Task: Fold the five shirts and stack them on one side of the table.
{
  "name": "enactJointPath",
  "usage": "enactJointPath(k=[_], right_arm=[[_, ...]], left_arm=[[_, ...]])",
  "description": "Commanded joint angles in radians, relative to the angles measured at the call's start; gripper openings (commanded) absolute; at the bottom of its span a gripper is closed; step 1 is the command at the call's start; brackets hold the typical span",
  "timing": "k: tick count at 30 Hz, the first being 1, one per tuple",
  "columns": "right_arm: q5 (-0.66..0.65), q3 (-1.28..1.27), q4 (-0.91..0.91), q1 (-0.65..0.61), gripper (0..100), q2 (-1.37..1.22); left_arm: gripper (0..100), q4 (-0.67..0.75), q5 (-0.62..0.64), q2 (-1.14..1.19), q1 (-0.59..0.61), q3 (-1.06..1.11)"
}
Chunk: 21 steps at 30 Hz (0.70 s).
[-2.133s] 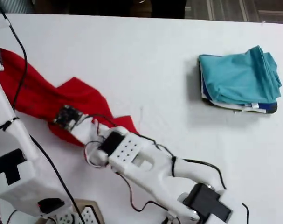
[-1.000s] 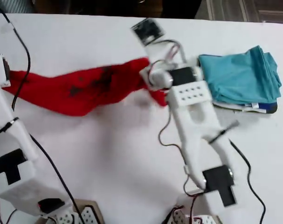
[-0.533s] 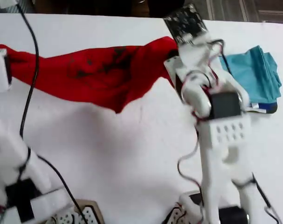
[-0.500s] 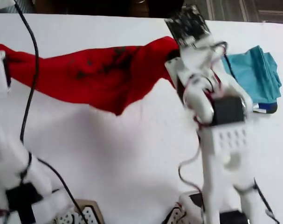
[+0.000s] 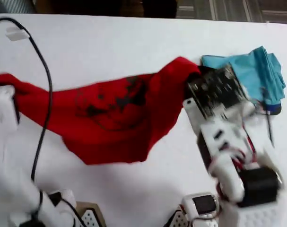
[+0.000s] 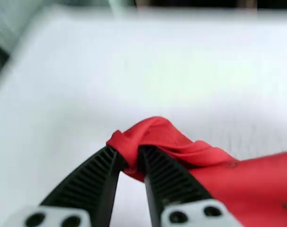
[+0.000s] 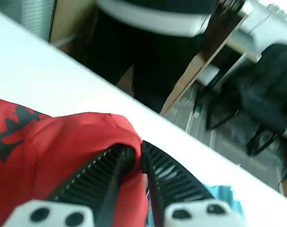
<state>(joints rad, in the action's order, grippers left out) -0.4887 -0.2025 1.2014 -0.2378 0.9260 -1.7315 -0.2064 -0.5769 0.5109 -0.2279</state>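
Red shirt [image 5: 110, 125] now aloft, seemingly outstretched

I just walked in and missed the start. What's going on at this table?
Two robot arms hold a red shirt stretched out between them over the table. The left gripper is shut on one end and the right gripper on the other, close to the stack of folded shirts, which has a teal one on top. The red shirt is not folded yet.
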Motion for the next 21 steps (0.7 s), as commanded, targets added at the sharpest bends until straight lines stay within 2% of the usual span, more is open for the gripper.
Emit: enactJointPath(k=[1, 4, 7, 11, 14, 17, 21], right_arm=[[-0.032, -0.155, -0.177, 0.01, 1.8, -0.05], [-0.083, -0.321, -0.394, 0.007, 1.8, -0.154], [-0.084, -0.408, -0.622, 0.01, 1.8, -0.309], [-0.084, -0.388, -0.857, 0.005, 1.8, -0.545], [-0.084, -0.333, -0.997, 0.005, 1.9, -0.723], [-0.083, -0.256, -1.044, 0.01, 1.9, -0.878], [-0.078, -0.158, -0.915, 0.024, 6.6, -0.949]], left_arm=[[3, 0.155, -0.003, -0.021, -0.006, 0.265], [3, 0.345, -0.002, -0.02, -0.009, 0.469], [3, 0.609, -0.002, -0.02, -0.011, 0.676], [3, 0.956, -0.002, -0.02, -0.011, 0.888], [3, 1.154, -0.002, -0.018, -0.011, 0.998], [3, 1.264, -0.002, -0.018, -0.011, 1.072], [3, 1.281, -0.005, -0.018, -0.008, 1.098]])
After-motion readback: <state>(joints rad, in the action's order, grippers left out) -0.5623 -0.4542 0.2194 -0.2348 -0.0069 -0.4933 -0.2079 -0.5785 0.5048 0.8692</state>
